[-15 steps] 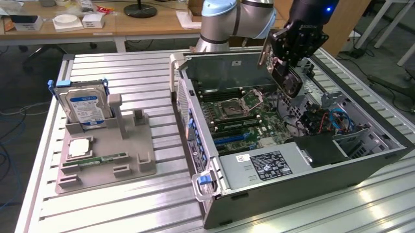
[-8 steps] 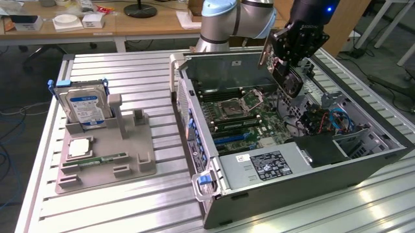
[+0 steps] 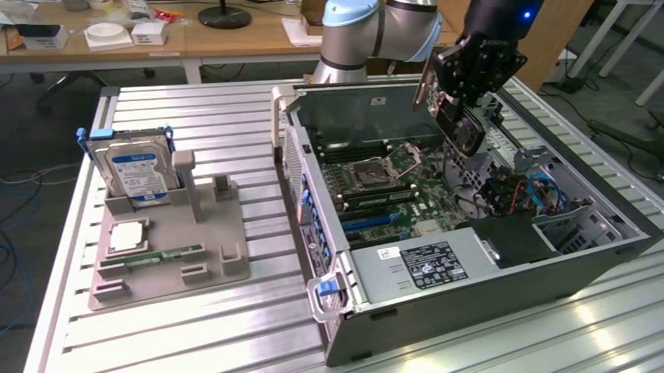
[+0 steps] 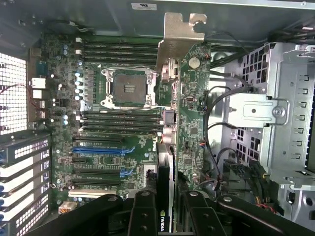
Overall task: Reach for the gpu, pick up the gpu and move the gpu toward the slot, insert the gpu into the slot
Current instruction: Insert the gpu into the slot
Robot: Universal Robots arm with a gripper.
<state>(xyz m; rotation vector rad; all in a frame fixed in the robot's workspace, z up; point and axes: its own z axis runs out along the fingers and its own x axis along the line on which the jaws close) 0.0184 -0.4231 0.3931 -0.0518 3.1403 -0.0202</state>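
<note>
Green card: the gpu (image 3: 464, 134) hangs in the air over the open computer case (image 3: 581, 256), near its far side, clear of the motherboard (image 3: 405, 186)
Card attitude: roughly on edge; in the wrist view the gpu (image 4: 167, 162) is seen edge-on, with its silver bracket (image 4: 183, 30) at the end away from the camera
Gripper (image 3: 462, 109): black fingers (image 4: 143, 209) clamped on the card, one on each face
Expansion slots (image 4: 98, 150): blue and black, on the motherboard (image 4: 123, 123) beneath and to one side of the card; the card sits in none of them
Grey holder (image 3: 166, 272): on the slatted table (image 3: 207, 342), at the exterior view's left, well apart from the case
Hard drive (image 3: 137, 171): upright in the holder
Memory stick (image 3: 155, 256): lying flat on the holder
</note>
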